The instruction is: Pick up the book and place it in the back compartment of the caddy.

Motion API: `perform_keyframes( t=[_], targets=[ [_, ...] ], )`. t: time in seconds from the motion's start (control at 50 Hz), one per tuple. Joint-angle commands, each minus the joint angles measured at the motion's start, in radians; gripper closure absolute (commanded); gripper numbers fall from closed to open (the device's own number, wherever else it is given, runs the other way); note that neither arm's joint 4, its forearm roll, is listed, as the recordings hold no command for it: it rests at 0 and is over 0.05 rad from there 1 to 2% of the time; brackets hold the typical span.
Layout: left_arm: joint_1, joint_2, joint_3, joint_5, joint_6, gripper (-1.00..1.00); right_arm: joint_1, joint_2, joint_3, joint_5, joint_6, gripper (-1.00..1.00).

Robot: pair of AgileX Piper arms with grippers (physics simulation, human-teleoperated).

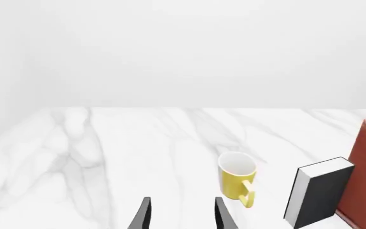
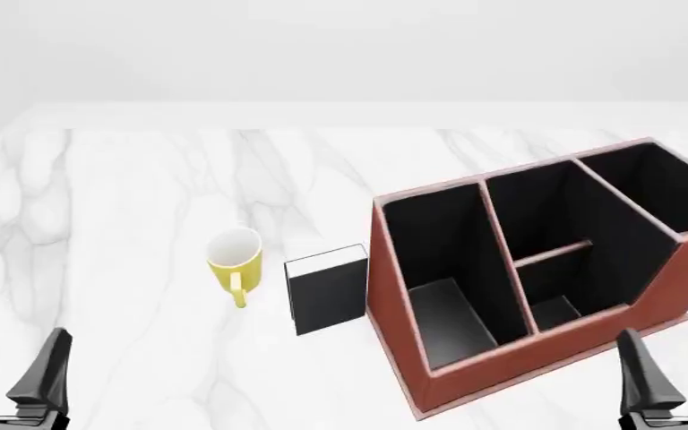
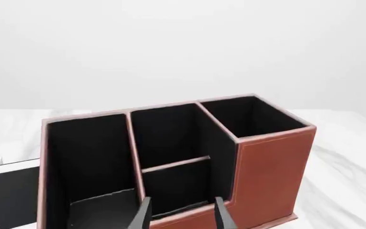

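So the book [image 2: 327, 288] is standing upright on the marble table [image 2: 117, 206], right up against the caddy [image 2: 464, 381] on its left wall, with the yellow mug [image 2: 236, 257] just beside it on the other side. The back compartment [image 2: 559, 291] has nothing in it. Both the left gripper [image 2: 13, 367] and right gripper [image 2: 675, 367] hang low at the near edge, fingers spread, holding nothing.

No words to read

The book [image 2: 327, 288], the mug [image 2: 236, 257] and the caddy [image 2: 505, 358] are all plain, with no letters, numbers or signs.
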Motion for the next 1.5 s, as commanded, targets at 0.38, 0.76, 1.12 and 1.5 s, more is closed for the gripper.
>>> perform_keyframes(
  t=[0.38, 0.76, 1.12, 1.5],
  targets=[
    [-0.311, 0.486, -0.550, 0.161, 0.159, -1.00, 0.011, 0.019, -0.001, -0.014, 0.001, -1.00],
    [-0.494, 0.931, -1.219, 0.613, 0.397, -1.00, 0.012, 0.014, -0.001, -0.011, 0.002, -1.00],
    [-0.562, 1.216, -1.348, 0.696, 0.479, -1.00, 0.015, 0.006, -0.001, -0.009, -0.006, -1.00],
    [-0.599, 1.428, -1.439, 0.714, 0.491, -1.00, 0.015, 0.034, 0.000, -0.030, 0.001, -1.00]
  ],
)
